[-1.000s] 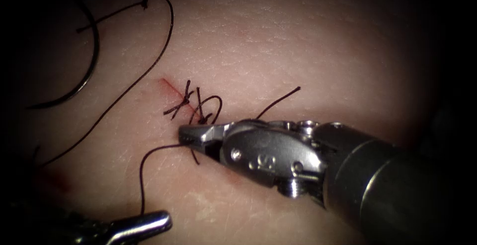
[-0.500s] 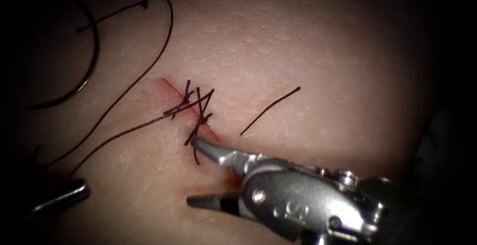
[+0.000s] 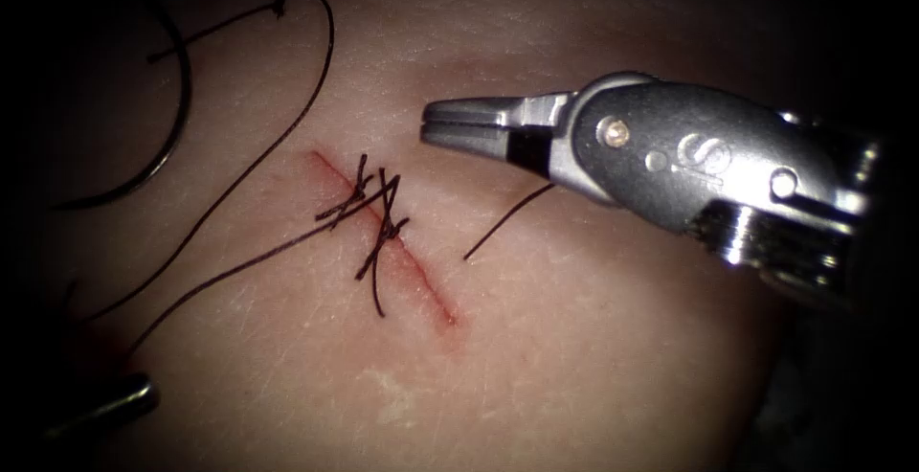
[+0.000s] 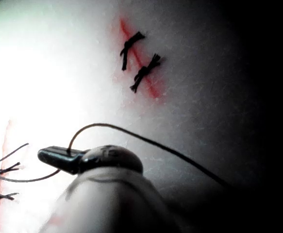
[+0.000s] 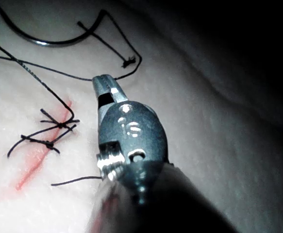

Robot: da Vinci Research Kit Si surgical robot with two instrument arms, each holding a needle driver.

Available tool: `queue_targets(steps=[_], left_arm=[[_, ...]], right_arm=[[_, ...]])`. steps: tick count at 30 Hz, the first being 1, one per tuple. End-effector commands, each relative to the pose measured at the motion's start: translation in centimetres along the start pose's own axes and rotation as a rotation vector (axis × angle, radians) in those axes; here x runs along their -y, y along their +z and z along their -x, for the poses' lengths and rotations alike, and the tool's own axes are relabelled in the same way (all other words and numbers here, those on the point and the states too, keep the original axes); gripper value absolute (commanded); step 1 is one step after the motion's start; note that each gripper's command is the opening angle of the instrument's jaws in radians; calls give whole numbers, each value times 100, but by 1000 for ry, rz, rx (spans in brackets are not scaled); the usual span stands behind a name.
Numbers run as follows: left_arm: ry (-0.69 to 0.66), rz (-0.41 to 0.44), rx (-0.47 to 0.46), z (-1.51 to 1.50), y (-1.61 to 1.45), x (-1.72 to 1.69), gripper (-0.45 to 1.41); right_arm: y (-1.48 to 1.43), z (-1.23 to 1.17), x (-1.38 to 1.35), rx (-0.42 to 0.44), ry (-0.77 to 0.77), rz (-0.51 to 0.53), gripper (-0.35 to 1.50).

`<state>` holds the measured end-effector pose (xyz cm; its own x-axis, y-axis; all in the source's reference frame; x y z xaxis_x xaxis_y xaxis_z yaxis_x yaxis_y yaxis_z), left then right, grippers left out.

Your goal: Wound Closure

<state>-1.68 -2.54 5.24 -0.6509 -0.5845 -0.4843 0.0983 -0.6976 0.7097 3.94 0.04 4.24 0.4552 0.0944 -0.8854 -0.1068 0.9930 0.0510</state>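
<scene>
Since the right tool [image 3: 433, 125] was clamped at the second stitch a second ago and stood wide open just at 6 o'clock of it half a second ago, its place now at 2 o'clock of the cut [image 3: 426, 285], off the tissue [image 3: 593, 348], marks a let-go and a withdrawal. Over the same second the left tool [image 3: 129, 400] has slid out toward 8 o'clock, and the raised loop that stood over the second stitch has flattened into the stitches [image 3: 375, 212]. I judge that this throw has been snugged down; the cut from 5 o'clock of the stitches is not yet closed.

The right tool's jaws are now pressed together with only a thin line between them, and they carry nothing and touch nothing. A loose cut end [image 3: 507, 225] lies on the tissue below them, right of the cut.

The left tool appears clenched on the thread [image 3: 239, 263], which runs from the stitches toward it at 8 o'clock; its wrist view shows the strand meeting the jaws, though the glare there leaves the grip less than certain.

The needle [image 3: 179, 132] lies free on the tissue at 10 o'clock, well left of the cut, held by neither tool and not in the tissue.
</scene>
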Motion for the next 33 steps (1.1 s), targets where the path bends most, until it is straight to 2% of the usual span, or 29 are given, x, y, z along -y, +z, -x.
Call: queue_targets(steps=[1,2,6,9,11,14,15,17,20,25,26,33], left_arm=[[8,1,0,-4,3,-11,-45],[27,11,-7,-4,3,-11,-45],[67,38,-22,-4,2,-11,-45],[98,55,-43,-3,2,-10,-45],[108,53,-54,-2,2,-8,-45],[101,54,-62,4,3,-1,-45],[101,54,-62,4,3,-1,-45],[94,50,-64,9,4,5,-45],[81,33,-57,18,10,14,-45],[78,32,-47,24,22,16,-45],[86,28,-36,28,35,13,-45],[64,26,-24,40,65,3,-45]], right_arm=[[27,5,-6,9,-26,-4,-35],[44,11,-6,16,-35,-21,-35],[70,20,-7,7,-51,-53,-35],[102,39,-12,-31,-12,-137,-35],[126,58,-10,-26,11,-218,-35],[147,79,7,-65,27,-293,-35],[147,79,7,-65,27,-293,-35],[155,90,25,-88,39,-341,-35],[156,93,45,-112,62,-386,-35],[151,85,56,-144,82,-402,-35],[145,78,60,-164,87,-400,-35],[125,66,70,-202,110,-377,-35]])
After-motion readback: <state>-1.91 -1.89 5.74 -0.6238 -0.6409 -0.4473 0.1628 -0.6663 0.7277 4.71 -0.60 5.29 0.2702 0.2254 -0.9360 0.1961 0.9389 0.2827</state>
